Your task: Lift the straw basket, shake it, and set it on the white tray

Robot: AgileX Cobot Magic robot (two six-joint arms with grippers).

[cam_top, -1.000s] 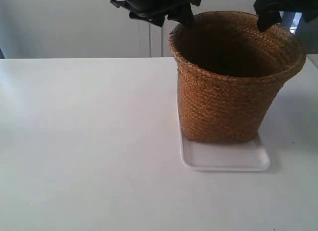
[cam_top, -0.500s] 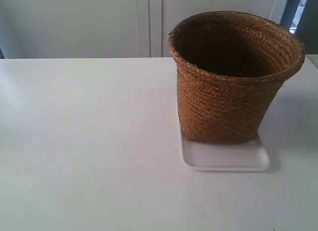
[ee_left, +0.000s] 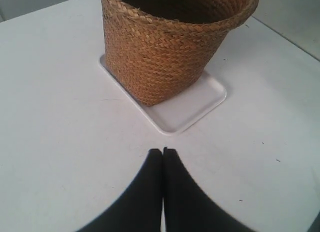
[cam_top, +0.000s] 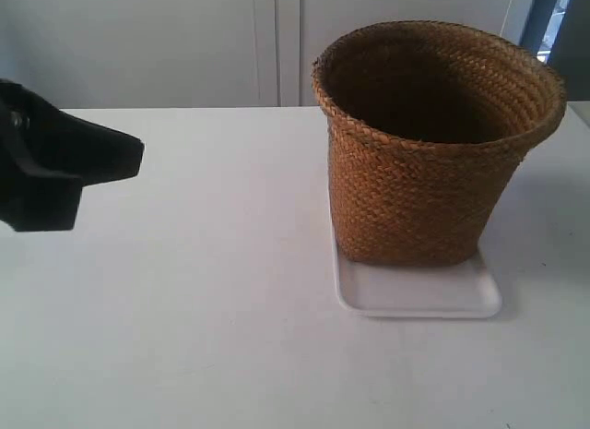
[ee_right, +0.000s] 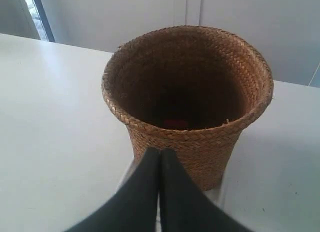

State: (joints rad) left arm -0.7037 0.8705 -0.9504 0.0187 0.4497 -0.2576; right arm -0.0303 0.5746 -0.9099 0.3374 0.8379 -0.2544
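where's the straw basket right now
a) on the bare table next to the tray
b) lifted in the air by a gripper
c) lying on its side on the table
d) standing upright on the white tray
d: the straw basket stands upright with its base on the white tray, whose bare front edge sticks out below it.

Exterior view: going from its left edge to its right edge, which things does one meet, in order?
The arm at the exterior view's left → white table → straw basket. The white tray lies under the basket, so it has no separate place.
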